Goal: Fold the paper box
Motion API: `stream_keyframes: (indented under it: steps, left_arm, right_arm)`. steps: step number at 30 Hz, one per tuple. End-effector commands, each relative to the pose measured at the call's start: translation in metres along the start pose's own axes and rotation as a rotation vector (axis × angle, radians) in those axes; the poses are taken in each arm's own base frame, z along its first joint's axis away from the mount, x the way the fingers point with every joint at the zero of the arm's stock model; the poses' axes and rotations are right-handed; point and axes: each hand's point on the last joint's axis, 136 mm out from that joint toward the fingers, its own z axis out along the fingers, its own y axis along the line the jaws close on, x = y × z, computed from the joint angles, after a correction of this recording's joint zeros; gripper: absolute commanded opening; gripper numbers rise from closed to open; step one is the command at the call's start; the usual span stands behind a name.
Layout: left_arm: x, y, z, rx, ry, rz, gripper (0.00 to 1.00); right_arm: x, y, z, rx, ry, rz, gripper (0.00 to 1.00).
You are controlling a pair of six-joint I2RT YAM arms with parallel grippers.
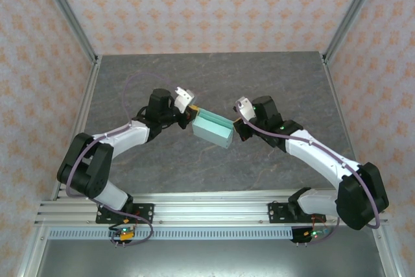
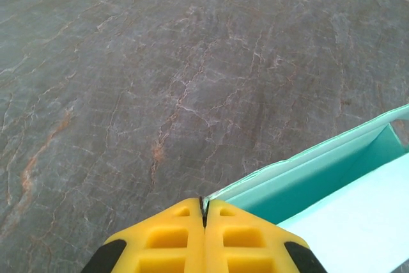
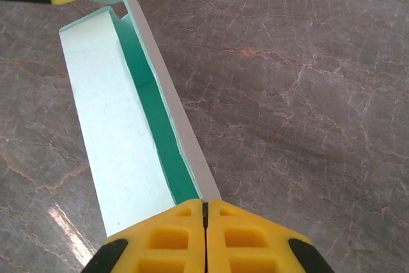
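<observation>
Paper box [image 1: 213,129] is held mid-frame above the grey table [image 1: 272,82], with the left gripper [image 2: 204,212] and right gripper [image 3: 204,212] each pinched tight on thin wall card at opposite ends; it looks light, floppy and crease-prone, so grip edges near corners, gently.

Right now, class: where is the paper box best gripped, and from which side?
Pinch a thin wall edge at a short end, coming in from that end. The paper box is long and open-topped, its card edges exposed, as the left gripper and right gripper show.
</observation>
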Motion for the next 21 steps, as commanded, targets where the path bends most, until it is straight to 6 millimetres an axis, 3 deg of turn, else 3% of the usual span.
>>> stream_keyframes:
  steps: [1,9,15,18,21]
  left_arm:
    - [-0.006,-0.012,-0.003,-0.045,-0.024,-0.056,0.02]
    - [0.009,-0.018,0.003,-0.135,-0.011,-0.108,0.01]
    - [0.016,-0.013,-0.005,-0.18,-0.023,-0.112,0.01]
    - [0.014,-0.013,-0.01,-0.189,-0.034,-0.104,0.01]
    - [0.01,-0.014,-0.014,-0.191,-0.04,-0.094,0.01]
  right_arm:
    - [-0.015,0.006,-0.003,0.007,-0.04,0.083,0.08]
    - [-0.018,0.016,0.001,0.067,-0.057,0.188,0.22]
    - [-0.01,0.008,-0.008,0.122,-0.036,0.269,0.26]
    - [-0.003,0.009,-0.011,0.121,-0.021,0.326,0.4]
    - [-0.003,0.019,-0.02,0.057,-0.069,0.264,0.49]
